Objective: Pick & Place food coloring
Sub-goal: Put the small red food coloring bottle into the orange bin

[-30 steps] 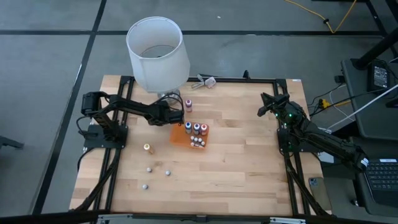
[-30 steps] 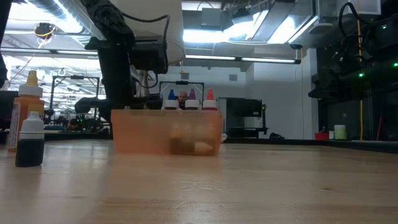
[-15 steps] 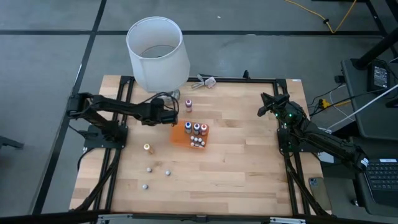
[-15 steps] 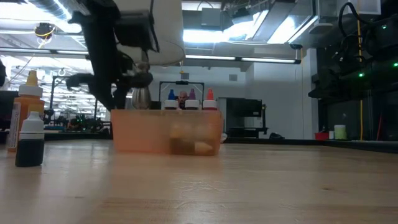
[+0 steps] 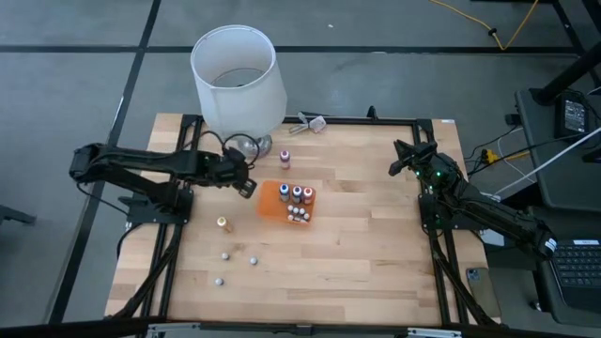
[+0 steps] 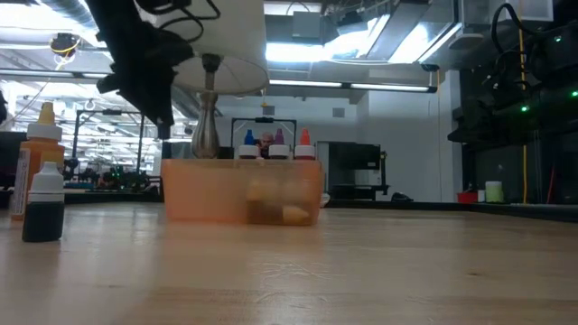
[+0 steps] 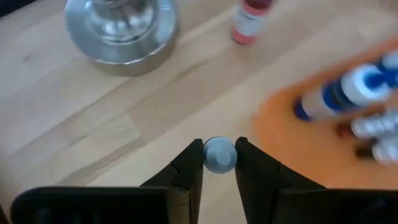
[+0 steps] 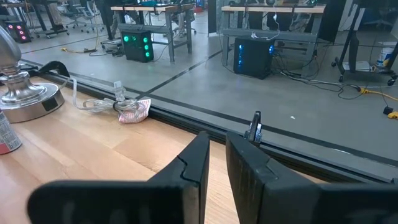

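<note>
The pale slatted wooden table (image 5: 357, 244) carries the tall lamp with a big white cylindrical shade (image 5: 238, 80) on a shiny silver round base (image 7: 121, 28) at its far left side. Just in front of the lamp sits the flat orange rectangular tray (image 5: 272, 202), holding a cluster of small bottles with white caps (image 5: 297, 205); the top ones show blue, red and purple tips (image 6: 276, 142) above the translucent tray wall in the low view. The dark left arm reaches in from the table's left edge, and the left gripper (image 5: 246, 184) hangs just beside the tray's left end, between tray and lamp base. Its two dark fingers (image 7: 186, 174) are clamped on a tiny bottle with a whitish-blue round cap (image 7: 219, 154), seen end-on so its body is hidden. A lone red-bodied bottle with a white cap (image 5: 285, 159) stands upright on the bare wood near the lamp base. An orange-bodied bottle (image 5: 223, 223) stands left of the tray, toward the front, and three tiny whitish bottles (image 5: 237, 264) are scattered well apart nearer the front edge. The right gripper (image 5: 404, 160) waits at the right side of the table, far from the bottles, its fingers (image 8: 196, 165) nearly together with only a narrow gap and holding nothing.
</note>
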`<action>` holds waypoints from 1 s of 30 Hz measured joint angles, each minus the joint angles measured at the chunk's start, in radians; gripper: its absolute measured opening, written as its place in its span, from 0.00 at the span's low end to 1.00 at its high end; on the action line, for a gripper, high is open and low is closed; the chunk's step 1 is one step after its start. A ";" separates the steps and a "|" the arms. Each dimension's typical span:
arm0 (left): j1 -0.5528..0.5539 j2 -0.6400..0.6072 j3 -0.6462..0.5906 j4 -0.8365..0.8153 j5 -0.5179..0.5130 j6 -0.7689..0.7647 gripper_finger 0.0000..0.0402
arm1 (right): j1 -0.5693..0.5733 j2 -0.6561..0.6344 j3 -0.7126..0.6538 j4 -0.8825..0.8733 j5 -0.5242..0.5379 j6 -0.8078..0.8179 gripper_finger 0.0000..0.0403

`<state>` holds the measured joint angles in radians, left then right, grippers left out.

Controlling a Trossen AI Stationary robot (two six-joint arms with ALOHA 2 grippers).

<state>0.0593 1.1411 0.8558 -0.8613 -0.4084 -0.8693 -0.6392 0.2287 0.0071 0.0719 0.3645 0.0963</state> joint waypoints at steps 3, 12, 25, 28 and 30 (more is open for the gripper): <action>0.000 -0.038 0.000 -0.043 0.030 0.105 0.19 | 0.000 0.000 0.000 0.000 0.000 0.000 0.14; 0.000 -0.142 0.000 -0.192 0.154 0.352 0.19 | 0.000 0.000 0.000 0.000 0.000 0.000 0.14; -0.061 0.031 0.122 -0.197 0.161 0.435 0.18 | 0.000 0.000 0.000 0.000 0.000 0.000 0.14; -0.092 0.094 0.182 -0.161 0.136 0.410 0.18 | 0.000 0.000 0.000 0.000 0.000 0.000 0.14; -0.113 0.141 0.219 -0.126 0.134 0.392 0.18 | 0.000 0.000 0.000 0.000 0.000 0.000 0.14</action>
<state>-0.0535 1.2817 1.0745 -0.9878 -0.2745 -0.4775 -0.6395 0.2284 0.0071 0.0722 0.3645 0.0963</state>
